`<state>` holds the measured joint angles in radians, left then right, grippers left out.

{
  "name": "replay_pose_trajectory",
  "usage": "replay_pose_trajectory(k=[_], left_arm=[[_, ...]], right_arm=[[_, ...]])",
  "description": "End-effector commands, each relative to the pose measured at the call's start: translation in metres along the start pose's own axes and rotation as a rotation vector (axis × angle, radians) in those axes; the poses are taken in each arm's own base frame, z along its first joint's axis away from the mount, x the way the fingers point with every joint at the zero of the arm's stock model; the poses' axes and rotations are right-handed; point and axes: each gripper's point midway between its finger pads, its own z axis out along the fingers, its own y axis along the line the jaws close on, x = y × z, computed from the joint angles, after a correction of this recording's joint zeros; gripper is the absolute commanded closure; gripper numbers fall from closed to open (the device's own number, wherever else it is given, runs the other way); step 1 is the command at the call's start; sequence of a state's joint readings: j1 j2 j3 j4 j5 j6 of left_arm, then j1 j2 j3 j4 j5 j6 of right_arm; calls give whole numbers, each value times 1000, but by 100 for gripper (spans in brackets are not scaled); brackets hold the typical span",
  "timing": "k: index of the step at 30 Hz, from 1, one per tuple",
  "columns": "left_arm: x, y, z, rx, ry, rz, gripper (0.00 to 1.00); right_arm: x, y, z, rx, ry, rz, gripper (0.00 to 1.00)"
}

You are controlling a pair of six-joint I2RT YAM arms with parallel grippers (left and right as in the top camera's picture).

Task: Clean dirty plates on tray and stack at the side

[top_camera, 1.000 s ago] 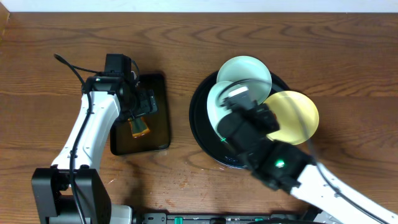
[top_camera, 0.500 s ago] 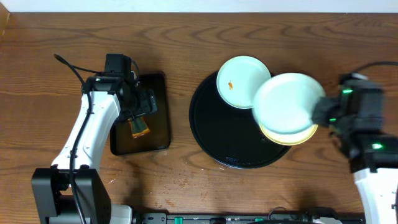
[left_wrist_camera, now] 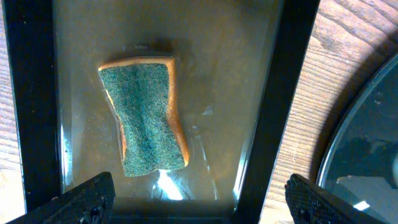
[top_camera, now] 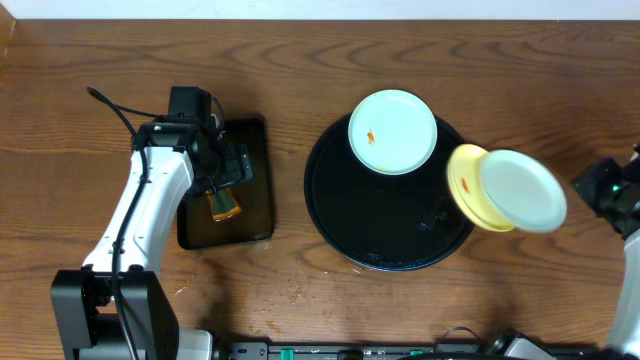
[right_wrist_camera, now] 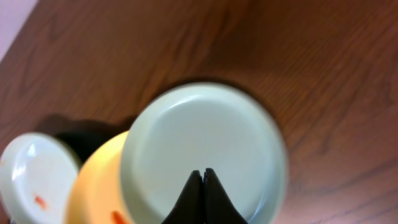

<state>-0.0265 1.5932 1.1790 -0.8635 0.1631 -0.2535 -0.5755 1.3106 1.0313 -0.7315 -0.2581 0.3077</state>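
Note:
The round black tray [top_camera: 345,215] holds at its far rim a pale blue-white plate [top_camera: 392,131] with an orange smear. A pale yellow plate [top_camera: 466,180] lies on its right rim. My right gripper [right_wrist_camera: 203,180] is shut and empty; the second pale blue-white plate [top_camera: 520,190] is loose over the yellow plate's right side and the table; the right arm [top_camera: 608,188] is at the right edge. In the right wrist view the loose plate [right_wrist_camera: 205,130], the yellow plate [right_wrist_camera: 96,180] and the smeared plate [right_wrist_camera: 31,174] all show. My left gripper [left_wrist_camera: 202,199] is open above the sponge.
A green-and-orange sponge [left_wrist_camera: 144,116] lies in the small black rectangular tray [left_wrist_camera: 286,93] at the left, also seen from overhead [top_camera: 224,205]. The round tray's rim [left_wrist_camera: 367,137] shows at the right of the left wrist view. Bare wood surrounds both trays.
My right gripper has moved the pale blue-white plate from the round tray's middle to the right, past the yellow plate. The left arm has not moved.

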Motion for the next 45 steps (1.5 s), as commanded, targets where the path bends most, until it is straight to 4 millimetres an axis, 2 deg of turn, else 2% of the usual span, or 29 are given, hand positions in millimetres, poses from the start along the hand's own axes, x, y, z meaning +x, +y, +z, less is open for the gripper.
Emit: replay_pose_trajectory(k=[1,6,8,11,13,16,17,18,19,20,22,28,32,33,36,38,41,45], left_arm=[[-5,-3,-5,13,-13,11,11],[-5,-3,-5,13,-13,11,11],[-5,-3,-5,13,-13,11,11],[-5,-3,-5,13,-13,11,11],[-5,-3,-5,13,-13,11,11],[-5,-3,-4,13,-13,11,11],[-5,-3,-4,13,-13,11,10],[-5,-3,-4,13,-13,11,11],[-5,-3,-4,13,-13,11,11],[-5,-3,-4,13,-13,11,11],[-5,-3,-4,13,-13,11,11],[-5,-3,-4,13,-13,11,11],[-5,-3,-4,13,-13,11,11],[-5,-3,-4,13,-13,11,11],[-5,-3,-4,13,-13,11,11],[-5,-3,-4,13,-13,11,11],[-5,-3,-4,13,-12,11,11],[-5,-3,-4,13,-12,11,11]], right_arm=[[-11,-5,9,-48,9,55,99],[-11,-8,13,-52,22,46,99],[-13,-18,13,3,10,48,99],[-13,-40,13,128,-3,66,92],[-8,-43,14,142,17,70,91],[14,-42,18,132,114,90,88],[24,-45,19,148,158,97,82],[36,-53,21,186,208,107,70],[43,-60,22,224,237,112,63],[50,-72,26,276,260,114,59],[55,-83,32,326,279,132,59],[78,-86,59,300,407,161,53],[84,-92,83,294,445,166,55],[87,-85,92,234,468,137,57],[92,-80,100,194,494,93,60],[92,-74,104,184,490,59,68],[89,-70,107,178,476,37,87],[94,-67,113,167,467,20,99]])
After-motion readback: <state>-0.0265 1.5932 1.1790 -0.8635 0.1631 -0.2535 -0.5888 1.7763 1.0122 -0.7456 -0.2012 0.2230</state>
